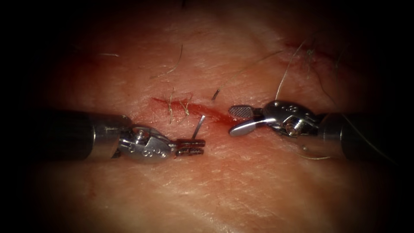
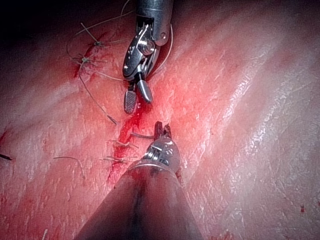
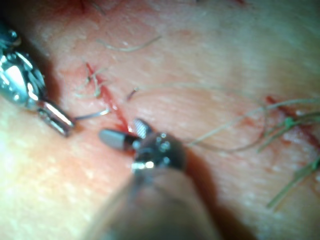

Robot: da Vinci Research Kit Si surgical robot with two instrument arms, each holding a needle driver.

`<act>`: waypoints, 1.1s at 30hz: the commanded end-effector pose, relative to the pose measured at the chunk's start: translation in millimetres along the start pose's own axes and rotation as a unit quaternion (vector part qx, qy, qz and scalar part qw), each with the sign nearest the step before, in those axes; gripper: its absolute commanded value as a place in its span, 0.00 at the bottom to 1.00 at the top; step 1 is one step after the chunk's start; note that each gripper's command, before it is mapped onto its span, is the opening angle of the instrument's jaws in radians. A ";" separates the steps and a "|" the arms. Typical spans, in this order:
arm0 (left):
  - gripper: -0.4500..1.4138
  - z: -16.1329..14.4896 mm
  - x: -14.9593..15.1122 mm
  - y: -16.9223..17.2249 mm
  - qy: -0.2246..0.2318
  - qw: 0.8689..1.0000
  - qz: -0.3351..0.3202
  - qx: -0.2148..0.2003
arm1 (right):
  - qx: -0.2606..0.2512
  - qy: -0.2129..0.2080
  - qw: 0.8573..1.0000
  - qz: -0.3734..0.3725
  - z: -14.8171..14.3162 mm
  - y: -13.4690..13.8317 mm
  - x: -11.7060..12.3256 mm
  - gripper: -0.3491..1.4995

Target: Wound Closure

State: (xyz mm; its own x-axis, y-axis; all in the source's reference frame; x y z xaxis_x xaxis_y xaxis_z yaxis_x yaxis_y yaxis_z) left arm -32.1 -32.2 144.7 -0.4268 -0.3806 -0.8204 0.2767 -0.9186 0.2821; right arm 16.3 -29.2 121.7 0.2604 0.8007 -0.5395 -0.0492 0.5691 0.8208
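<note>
Item 1, left: my left arm's steel needle driver (image 1: 191, 147), dark shaft entering from the left, lies just near of the cut. Its two ridged jaws sit almost pressed together, and the thin silver curved needle (image 1: 199, 127) rises from their upper edge; I cannot tell whether they pinch it or where along its curve. The needle's long axis runs steeply, tilting far and slightly right, its far end at the cut; whether that end is in the tissue is unclear.

Item 2, centre: the pale pink pork tissue (image 1: 224, 190) with its short red cut (image 1: 189, 108), red fluid (image 1: 217, 118) along it and short thread ends (image 1: 172, 105) standing at its left part.

Item 3, right: my right arm's steel needle driver (image 1: 236, 120), jaws spread, holding nothing, right of the cut. A fine pale thread (image 1: 286, 71) trails far behind it. No legible writing on either tool.
</note>
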 end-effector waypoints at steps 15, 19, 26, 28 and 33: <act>0.00 -3.5 6.7 -1.8 0.121 0.958 -0.225 -0.129 | 0.006 -0.001 1.000 0.005 0.4 -3.3 0.1 0.91; 0.00 -5.5 9.7 -2.0 0.142 0.933 -0.284 -0.170 | 0.010 -0.002 1.000 0.004 0.3 -3.6 -0.1 0.92; 0.00 -8.7 13.6 -5.1 0.164 0.933 -0.288 -0.144 | 0.018 0.015 1.000 0.002 0.4 -4.3 0.2 0.92; 0.00 -9.5 13.9 -6.8 0.147 0.945 -0.273 -0.109 | 0.022 0.030 0.999 -0.005 0.6 -4.7 0.4 0.93; 0.00 -11.5 13.1 -11.2 0.099 0.962 -0.251 -0.036 | 0.037 0.060 0.997 -0.007 0.6 -6.9 1.0 0.90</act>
State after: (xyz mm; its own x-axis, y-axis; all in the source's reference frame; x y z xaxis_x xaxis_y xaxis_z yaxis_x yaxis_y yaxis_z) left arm -30.3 -24.2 124.1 -0.3469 0.1339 -0.9283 0.1120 -0.9768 -0.1827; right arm 16.7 -32.0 115.1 0.1405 0.8120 -0.5665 0.0240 0.5693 0.8218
